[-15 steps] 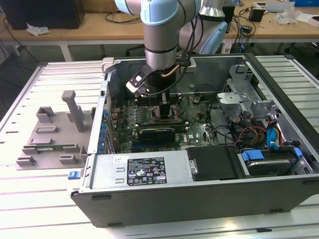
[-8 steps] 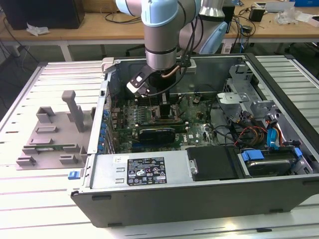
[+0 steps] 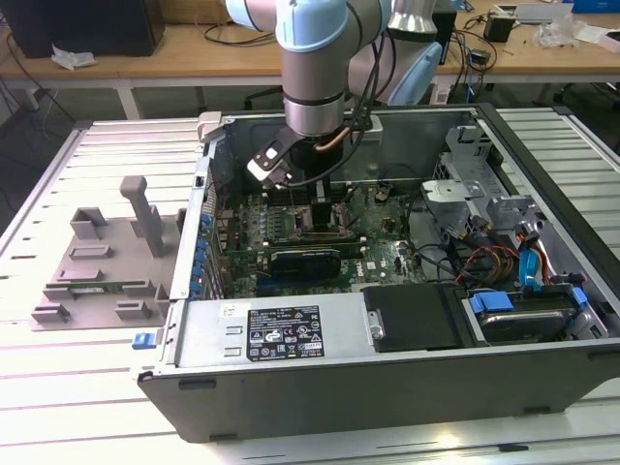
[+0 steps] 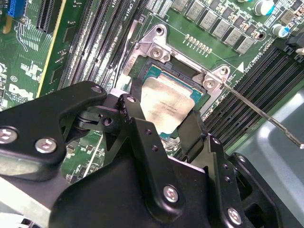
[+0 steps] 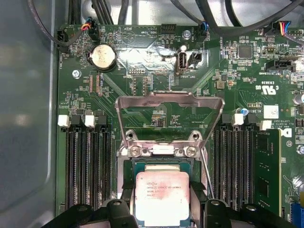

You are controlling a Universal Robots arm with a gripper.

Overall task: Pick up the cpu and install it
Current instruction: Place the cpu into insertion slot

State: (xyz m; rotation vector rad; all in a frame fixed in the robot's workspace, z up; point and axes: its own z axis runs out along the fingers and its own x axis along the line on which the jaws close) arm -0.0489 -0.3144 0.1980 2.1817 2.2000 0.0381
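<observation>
Right now the gripper (image 4: 165, 124) pinches the cpu (image 4: 167, 105) — its black fingers (image 4: 137, 118) press on two of its sides. Just under it is the dark socket (image 4: 172, 72); the cpu lies in it or just over it, I cannot tell which. Past the gripper a shiny metal frame (image 5: 169, 99) stands flipped up. Long black slots (image 5: 88, 171) run on both sides of the gripper. Farther off, a round silver battery (image 5: 103, 57) sits on the green board (image 5: 142, 80) — all inside the big computer case (image 3: 407, 378).
</observation>
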